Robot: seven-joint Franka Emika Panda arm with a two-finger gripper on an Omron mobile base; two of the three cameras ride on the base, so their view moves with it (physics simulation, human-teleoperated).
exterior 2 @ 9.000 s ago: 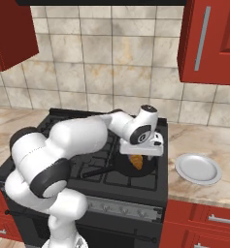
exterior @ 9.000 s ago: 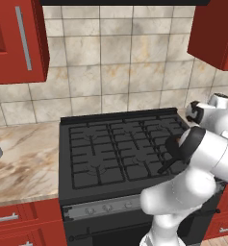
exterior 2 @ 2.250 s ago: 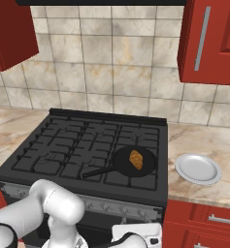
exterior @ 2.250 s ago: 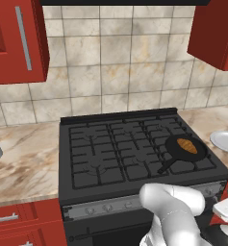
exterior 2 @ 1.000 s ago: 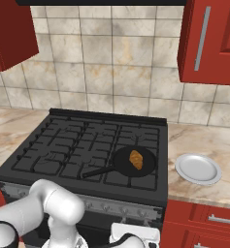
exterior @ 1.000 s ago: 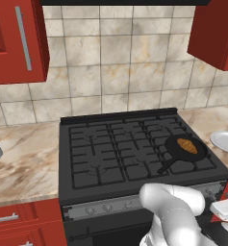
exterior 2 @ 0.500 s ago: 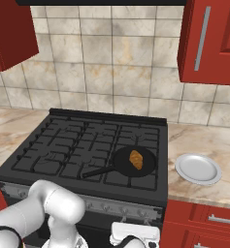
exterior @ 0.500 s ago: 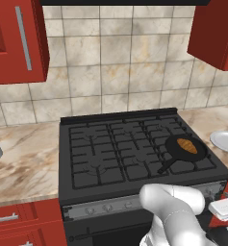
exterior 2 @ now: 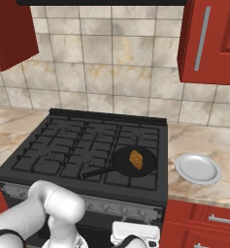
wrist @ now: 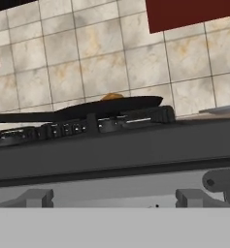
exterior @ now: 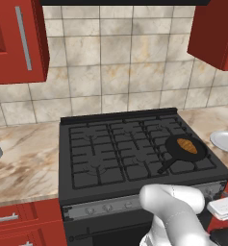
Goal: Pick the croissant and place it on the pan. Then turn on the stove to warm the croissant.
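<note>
Right base view shows the small golden-orange croissant (exterior 2: 136, 159) lying inside the small round black frying pan (exterior 2: 127, 164), which sits on the front right grate of the wide black gas stove (exterior 2: 82, 145). Its straight handle points toward the front left. A white round plate (exterior 2: 198, 169) rests on the marble worktop (exterior 2: 204, 140) just right of the stove. The tool (exterior 2: 134, 234) hangs low in front of the silver knob strip, its jaws spread wide and holding nothing. Red cabinets (exterior 2: 211, 38) hang above
</note>
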